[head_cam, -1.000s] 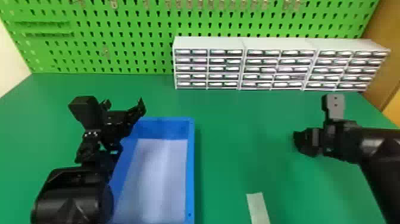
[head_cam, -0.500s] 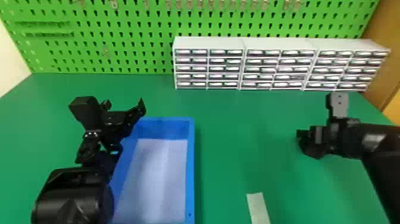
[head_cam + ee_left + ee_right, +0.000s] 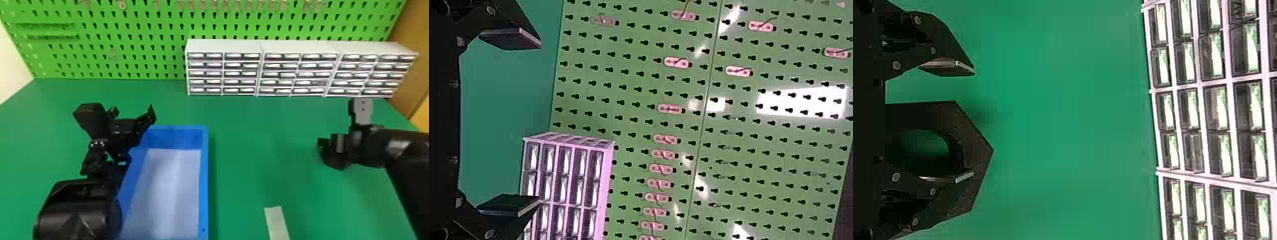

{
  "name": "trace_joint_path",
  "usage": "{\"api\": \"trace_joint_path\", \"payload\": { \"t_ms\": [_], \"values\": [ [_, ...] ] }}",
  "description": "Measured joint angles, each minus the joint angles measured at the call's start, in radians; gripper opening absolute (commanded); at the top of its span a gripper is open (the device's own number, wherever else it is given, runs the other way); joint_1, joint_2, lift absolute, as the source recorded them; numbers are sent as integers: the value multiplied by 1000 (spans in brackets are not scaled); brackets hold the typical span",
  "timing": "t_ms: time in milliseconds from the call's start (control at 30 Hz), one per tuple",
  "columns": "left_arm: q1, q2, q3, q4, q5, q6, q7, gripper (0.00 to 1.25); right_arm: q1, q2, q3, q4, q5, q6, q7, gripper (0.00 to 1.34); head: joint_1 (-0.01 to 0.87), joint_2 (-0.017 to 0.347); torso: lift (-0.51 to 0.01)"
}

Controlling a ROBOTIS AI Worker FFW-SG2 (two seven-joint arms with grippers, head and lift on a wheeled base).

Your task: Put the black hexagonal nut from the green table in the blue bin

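In the head view my right gripper (image 3: 330,143) is over the right part of the green table (image 3: 249,153), with the black hexagonal nut (image 3: 336,162) partly hidden under it. The right wrist view shows that gripper (image 3: 974,122) open; one finger overlaps the nut (image 3: 973,150) near its round hole, the other stands apart from it over green. My left gripper (image 3: 132,112), idle and open beside the blue bin (image 3: 204,178), is at the bin's far left corner. Nothing is between its fingers (image 3: 511,37) in the left wrist view, where the gripper (image 3: 539,122) faces the pegboard.
White drawer cabinets (image 3: 223,46) stand along the table's back, before the green pegboard (image 3: 127,60). A pale strip (image 3: 277,223) lies on the table near the front, right of the bin. The left forearm (image 3: 76,210) is close against the bin's left side.
The right gripper has shifted slightly to the right and away from the robot, mostly in the first half second. The left arm and the bin have kept their places.
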Motion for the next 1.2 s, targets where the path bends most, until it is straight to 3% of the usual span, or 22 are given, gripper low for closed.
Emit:
{"api": "trace_joint_path", "payload": {
  "t_ms": [600, 667, 767, 833, 1033, 1200],
  "values": [
    [4, 0, 0, 0, -5, 1, 0, 1069, -48, 31, -64, 110, 19, 16, 0, 798, 686, 51, -97],
    [4, 0, -2, 0, -5, 1, 0, 1069, -56, 31, -67, 125, 22, 15, 0, 738, 686, 51, -97],
    [4, 0, -3, 0, -6, 1, 0, 1069, -64, 31, -77, 141, 29, 14, 0, 479, 686, 51, -97],
    [5, 0, -3, 0, -6, 1, 0, 1069, -69, 30, -82, 148, 33, 15, -1, 380, 686, 51, -97],
    [7, 0, -2, 0, -5, 1, 0, 1069, -73, 27, -91, 153, 37, 24, 0, 222, 686, 51, -97],
    [9, 0, -2, 0, -5, 0, 0, 1069, -73, 25, -82, 153, 40, 26, 0, 218, 686, 51, -97]
  ]
}}
